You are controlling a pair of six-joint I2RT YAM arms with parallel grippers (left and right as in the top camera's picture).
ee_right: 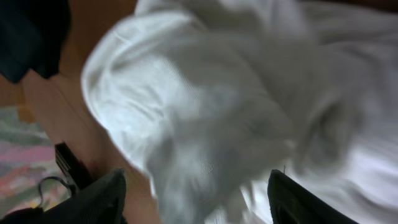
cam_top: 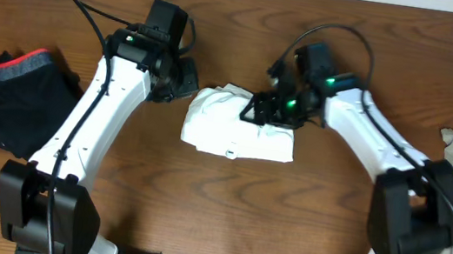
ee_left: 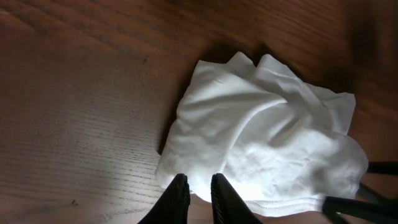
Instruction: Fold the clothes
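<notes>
With right jaws spread wide over the cloth [cam_top: 239, 133] mid-frame and left jaws nearly together at its hem, pinch one layer only, fold flat.

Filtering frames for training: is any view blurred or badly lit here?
Right wrist: the crumpled white cloth garment is smeared by blur, and the dark fingers are soft too. Left wrist: sharp; the garment is bright, and the brown wooden table falls into shadow at top right. Overhead: sharp except for the blurred right gripper, evenly lit.
</notes>
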